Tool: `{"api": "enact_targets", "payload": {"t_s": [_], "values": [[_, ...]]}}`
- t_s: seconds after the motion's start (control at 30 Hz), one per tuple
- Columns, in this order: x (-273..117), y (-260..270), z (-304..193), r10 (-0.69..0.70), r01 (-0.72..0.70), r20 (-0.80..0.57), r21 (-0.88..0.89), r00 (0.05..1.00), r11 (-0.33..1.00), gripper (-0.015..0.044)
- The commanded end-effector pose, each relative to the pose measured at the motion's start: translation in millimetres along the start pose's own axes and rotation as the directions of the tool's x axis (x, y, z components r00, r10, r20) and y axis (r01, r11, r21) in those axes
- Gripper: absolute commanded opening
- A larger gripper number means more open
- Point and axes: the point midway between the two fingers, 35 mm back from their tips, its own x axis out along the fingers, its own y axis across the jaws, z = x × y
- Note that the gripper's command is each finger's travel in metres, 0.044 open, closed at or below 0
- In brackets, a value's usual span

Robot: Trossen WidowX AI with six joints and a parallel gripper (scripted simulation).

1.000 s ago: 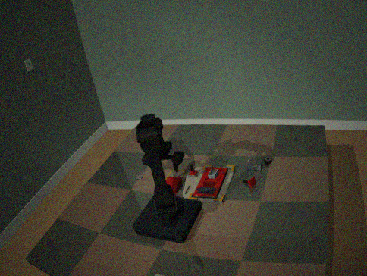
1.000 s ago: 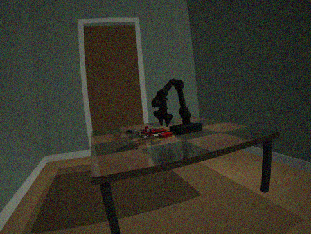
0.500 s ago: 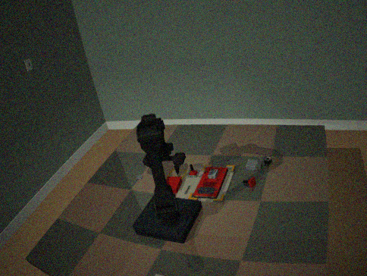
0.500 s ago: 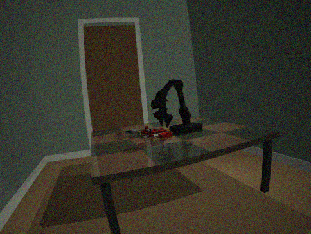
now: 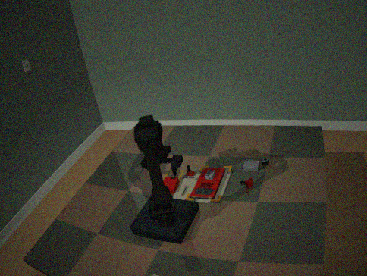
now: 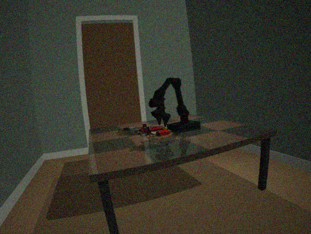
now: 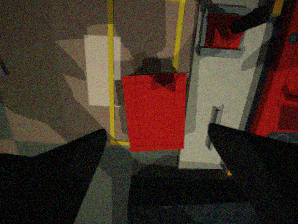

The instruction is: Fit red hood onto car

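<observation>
Our fingers stand wide with nothing between them; the gripper (image 7: 155, 150) hangs above the hood (image 7: 154, 111). We judge the hood a light, rigid, smooth shell, best pinched across its two long flat sides. It appears as a plain red rectangle lying near the table's (image 6: 180, 151) middle, just beside the car (image 5: 208, 183) in its jig (image 5: 186, 186).

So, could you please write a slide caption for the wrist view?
Open gripper hovering above the red hood lying on the table, fingers either side.
</observation>
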Motion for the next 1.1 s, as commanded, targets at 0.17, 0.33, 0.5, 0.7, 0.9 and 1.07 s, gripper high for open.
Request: {"api": "enact_targets", "payload": {"t_s": [0.17,0.33,0.5,0.7,0.9,1.07], "values": [[6,0,-1,0.003,-0.003,-0.005,-0.004,1.000,1.000,0.0440],[9,0,-1,0.003,-0.003,-0.005,-0.004,1.000,1.000,0.0440],[12,0,-1,0.003,-0.003,-0.005,-0.004,1.000,1.000,0.0440],[15,0,-1,0.003,-0.003,-0.005,-0.004,1.000,1.000,0.0440],[19,0,-1,0.003,-0.003,-0.005,-0.004,1.000,1.000,0.0440],[22,0,-1,0.003,-0.003,-0.006,-0.004,1.000,1.000,0.0440]]}}
